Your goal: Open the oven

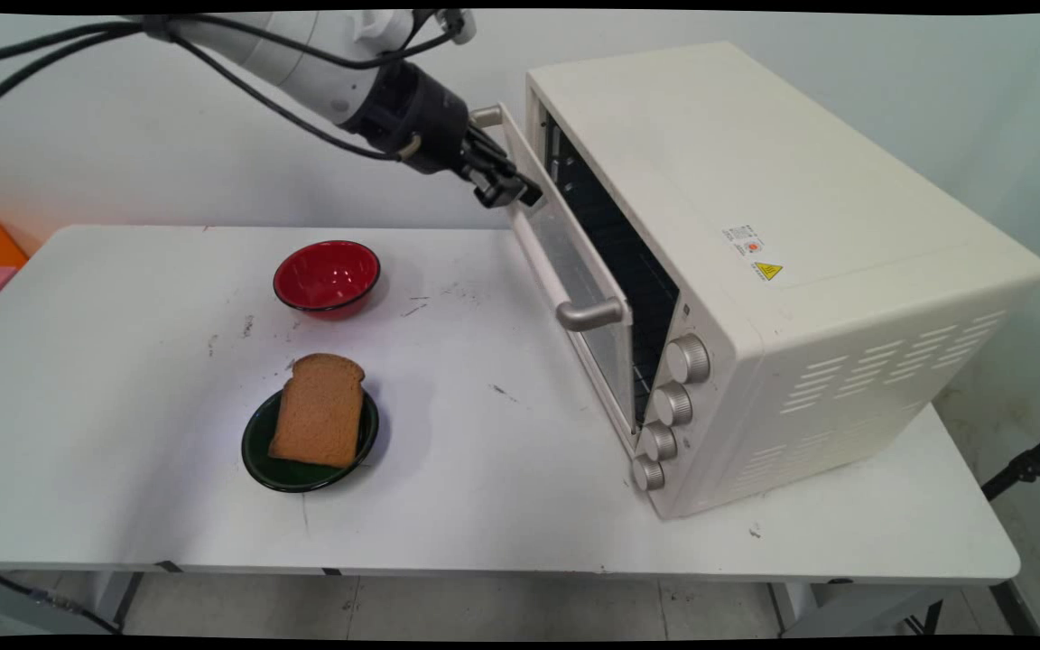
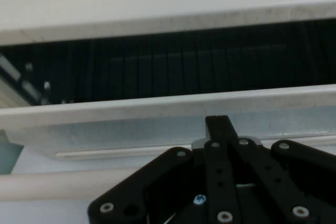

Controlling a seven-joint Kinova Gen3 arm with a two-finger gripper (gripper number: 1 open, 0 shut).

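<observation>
A: End effector (image 1: 509,188) is hooked behind the handle bar of the oven door (image 1: 574,271), fingers drawn together, nothing clamped between them. In the hand view one fingertip (image 2: 218,125) is lying just short of the door's top rail, with the dark cavity just beyond.

B: Noting where the door is standing?

A: Partly open, tilting away from the toaster oven (image 1: 755,271), hinged along its lower edge. The bar handle (image 1: 588,314) is running along the door's upper part, just beside the closed fingers.

B: Handling judgement?

A: Rigid metal frame with a glass pane; I am judging it moderately light but resisted by the hinge. Painted rail is looking smooth, likely slippery under a push. The handle bar is looking like the surest place to take hold; the glass I would be avoiding.

B: Surroundings?

A: Four knobs (image 1: 672,411) are sitting down the oven's front. On the table (image 1: 484,506), well apart from the arm, a red bowl (image 1: 327,277) and a slice of bread (image 1: 319,411) on a dark green plate (image 1: 258,447).
</observation>
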